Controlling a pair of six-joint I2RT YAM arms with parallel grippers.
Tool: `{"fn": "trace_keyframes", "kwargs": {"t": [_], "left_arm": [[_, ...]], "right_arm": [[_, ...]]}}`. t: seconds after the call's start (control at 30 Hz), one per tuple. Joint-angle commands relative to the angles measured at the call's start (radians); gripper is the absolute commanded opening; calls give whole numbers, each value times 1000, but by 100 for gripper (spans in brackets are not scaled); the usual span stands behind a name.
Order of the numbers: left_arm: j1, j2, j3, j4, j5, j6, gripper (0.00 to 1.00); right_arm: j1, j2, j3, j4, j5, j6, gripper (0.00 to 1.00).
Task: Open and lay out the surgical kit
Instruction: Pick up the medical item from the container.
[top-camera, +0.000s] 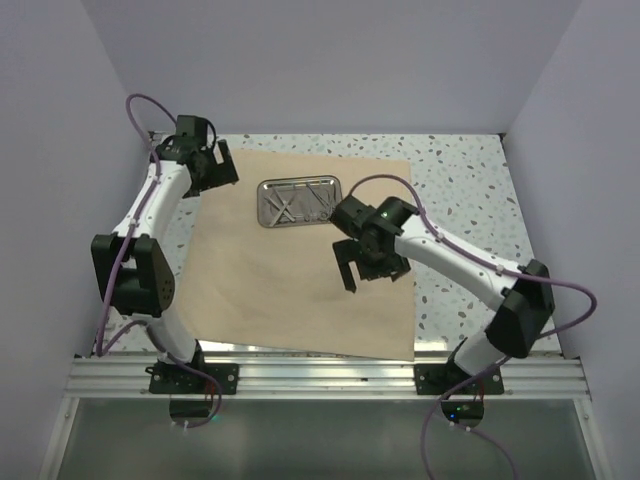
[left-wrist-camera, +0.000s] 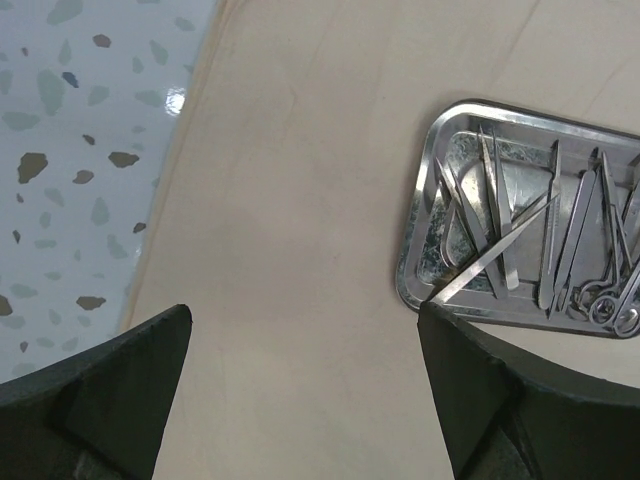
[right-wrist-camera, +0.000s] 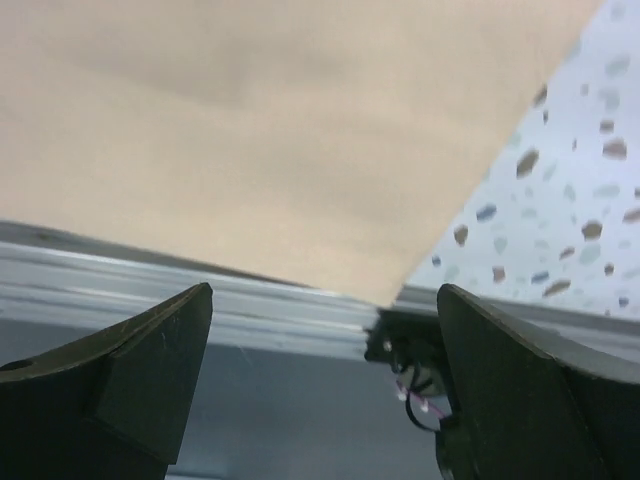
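Top external view shows the big tan cloth (top-camera: 300, 285) spread flat on the counter (top-camera: 460, 190). The shiny tray (top-camera: 298, 201) sits at its 12 o'clock. The left tool (top-camera: 220, 168) and right tool (top-camera: 372, 270) are both wide open and hold nothing. The scissors and tweezers (left-wrist-camera: 560, 240) lie crossed in the tray, so lifting one might drag another out.

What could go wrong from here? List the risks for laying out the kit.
1. The instruments lie crossed and overlapping in the tray; lifting one may drag others out.
2. The cloth reaches the near rail; if the open right end effector above it snags the fabric, cloth and tray might shift together.
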Motion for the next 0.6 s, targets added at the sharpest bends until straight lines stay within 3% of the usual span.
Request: {"fn": "trace_keyframes", "kwargs": {"t": [0.0,0.17,0.23,0.3,0.33,0.57], "left_arm": [[-47,93,72,26,49,48,98],[-184,263,305,-26,12,74,96],[-227,355,419,-55,-7,74,95],[-241,424,470,-61,3,74,88],[-250,441,492,-52,9,72,79],[-310,524,475,-3,32,117,47]], "right_arm": [[-52,188,207,75,20,-93,98],[-95,349,504,62,-10,-145,98],[-106,379,543,33,-6,-148,98],[-113,373,525,25,-6,-145,98],[-118,347,473,29,-3,-145,98],[-172,175,232,56,23,-131,98]]}}
